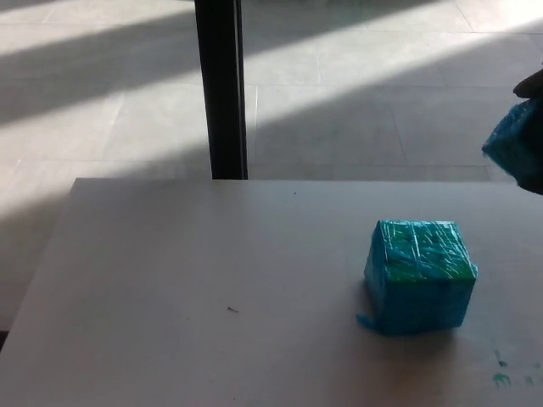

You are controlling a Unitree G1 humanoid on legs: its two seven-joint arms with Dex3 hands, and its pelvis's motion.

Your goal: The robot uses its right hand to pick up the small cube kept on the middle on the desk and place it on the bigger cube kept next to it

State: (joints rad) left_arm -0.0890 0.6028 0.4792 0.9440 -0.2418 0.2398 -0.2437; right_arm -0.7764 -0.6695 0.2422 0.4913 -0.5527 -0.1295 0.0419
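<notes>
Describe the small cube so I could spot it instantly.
Start at the grey desk and find the big blue wrapped cube on its right side. Look above and right, at the picture's edge: the small cube is blue too, but smaller and held in the air.

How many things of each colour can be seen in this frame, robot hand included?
Blue-green: 2, the big cube on the desk and the small cube held up at the right edge.
Black: 2, the robot hand and the post.
Grey-white: 1, the desk.
Total: 5.
</notes>
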